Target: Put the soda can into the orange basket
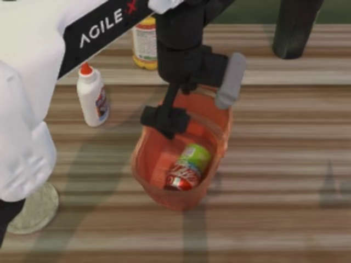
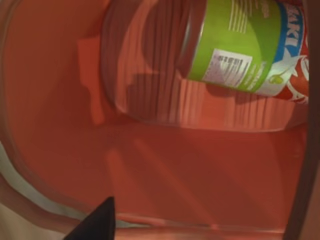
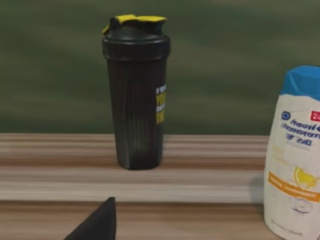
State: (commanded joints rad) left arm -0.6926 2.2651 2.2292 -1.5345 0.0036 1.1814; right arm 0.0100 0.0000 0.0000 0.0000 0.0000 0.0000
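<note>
The soda can (image 1: 186, 167) lies on its side on the floor of the orange basket (image 1: 140, 164), silver top toward the near rim, lime-green end toward the far side. My left gripper (image 1: 164, 127) hangs open just above the basket's far half, apart from the can and holding nothing. In the left wrist view the can (image 2: 240, 45) rests on the ribbed floor beyond the basket wall (image 2: 50, 100), and one dark fingertip (image 2: 102, 222) shows. My right arm is out of the top view; its wrist view shows one fingertip (image 3: 102, 220) with nothing by it.
A white glue bottle (image 1: 92, 96) stands left of the basket and a yellow bottle (image 1: 145, 44) behind it. A black shaker (image 1: 296, 27) (image 3: 136, 95) stands at the back right. A white shampoo bottle (image 3: 295, 155) is near my right gripper. A pale disc (image 1: 33, 211) lies front left.
</note>
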